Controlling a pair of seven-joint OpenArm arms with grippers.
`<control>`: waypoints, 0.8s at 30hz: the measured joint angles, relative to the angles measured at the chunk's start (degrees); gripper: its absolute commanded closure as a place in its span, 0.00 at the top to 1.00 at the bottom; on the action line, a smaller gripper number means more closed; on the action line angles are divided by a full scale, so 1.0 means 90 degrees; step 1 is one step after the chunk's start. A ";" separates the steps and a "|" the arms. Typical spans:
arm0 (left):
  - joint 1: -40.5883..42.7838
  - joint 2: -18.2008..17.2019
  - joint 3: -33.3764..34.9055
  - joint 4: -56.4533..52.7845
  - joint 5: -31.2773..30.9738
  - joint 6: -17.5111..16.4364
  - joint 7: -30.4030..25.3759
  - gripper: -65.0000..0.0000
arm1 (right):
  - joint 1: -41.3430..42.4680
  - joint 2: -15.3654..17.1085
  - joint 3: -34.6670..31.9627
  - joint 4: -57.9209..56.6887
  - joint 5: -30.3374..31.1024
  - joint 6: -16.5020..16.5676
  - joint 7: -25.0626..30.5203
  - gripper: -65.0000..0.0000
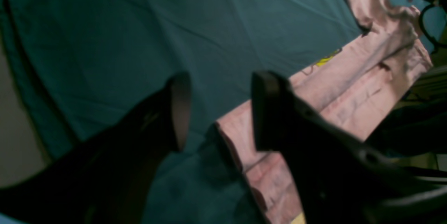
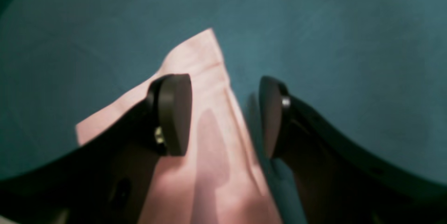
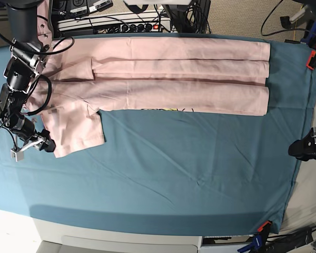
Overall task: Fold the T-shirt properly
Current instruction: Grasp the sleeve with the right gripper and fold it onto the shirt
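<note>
The pale pink T-shirt lies along the far side of the table, folded lengthwise into a long band with its hem to the right. One sleeve sticks out toward the front at the left. A small yellow mark peeks out under a fold. My right gripper hovers open over that sleeve's outer corner; in its wrist view the right gripper straddles the sleeve edge. Open and holding nothing, my left gripper hangs high by the cloth's right edge. In the base view the left gripper is off the table's right edge.
A teal cloth sheet covers the table. Clamps grip its right edge and front right corner. Cables and a power strip run behind the far edge. The right arm's links overlap the shirt's left end.
</note>
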 measured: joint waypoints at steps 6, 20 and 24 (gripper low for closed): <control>0.0073 0.0002 0.0000 0.0000 0.0000 0.0000 -0.0019 0.45 | -0.0015 -0.0206 0.0007 0.0002 0.0012 -0.0124 -0.0121 0.48; 0.0075 0.0005 0.0000 0.0000 0.0000 -0.0002 -0.0022 0.45 | -0.0364 -0.0228 0.0100 0.0549 0.1722 0.0000 -0.1549 0.00; 0.0080 0.0005 0.0000 0.0002 0.0000 0.0000 -0.0019 0.45 | -0.0835 -0.0248 0.0141 0.2387 0.3138 0.0061 -0.2691 0.00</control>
